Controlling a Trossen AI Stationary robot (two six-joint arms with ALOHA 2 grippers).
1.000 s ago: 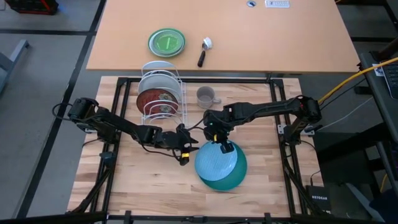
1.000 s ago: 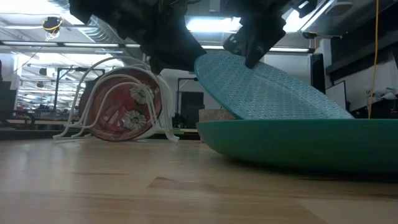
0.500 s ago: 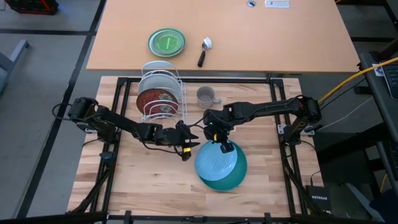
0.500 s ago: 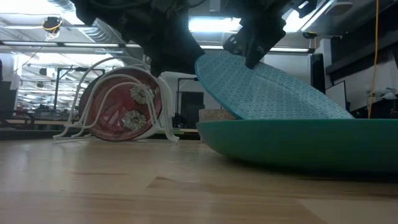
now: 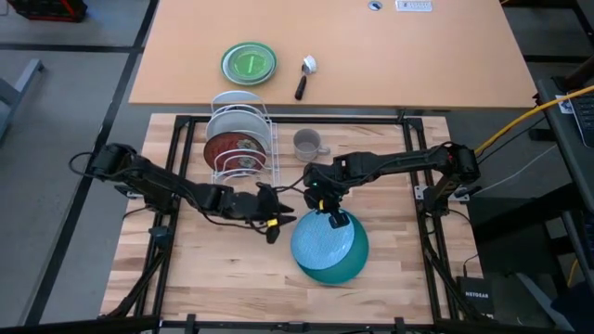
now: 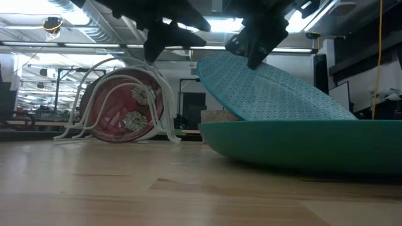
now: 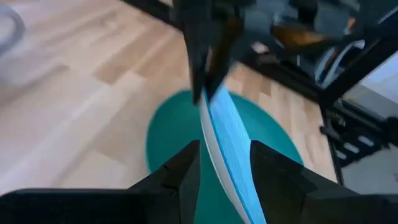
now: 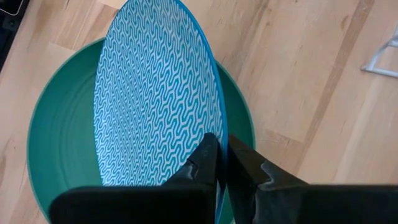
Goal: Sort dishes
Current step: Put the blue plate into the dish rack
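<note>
Judging by how things lie, the sorting is about half done; the white plate [image 5: 238,100] and the dark red patterned plate [image 5: 234,147] already stand on edge in the white wire rack [image 5: 266,139], upper left of centre in the high view, the red one also showing at the left of the low view; two plates and the mug are not yet racked.

The light blue plate [image 5: 322,242] sits tilted on the teal plate [image 5: 345,267], lower centre of the high view; its far rim is lifted while its low edge rests in the teal one, which lies flat on the tabletop [image 5: 223,260]. The right claw [image 5: 333,219] is clamped together on the raised rim of the light blue plate, as the right wrist view shows plainly. The left claw [image 5: 284,214] hangs just beside that rim at centre frame, its fingers apart and holding nothing; in the left wrist view the plate's edge lines up with the gap between them.

The small grey mug [image 5: 308,144] stands upright just right of the rack, untouched. On the far tabletop at top, a green plate [image 5: 249,63] lies apart from the rest.
</note>
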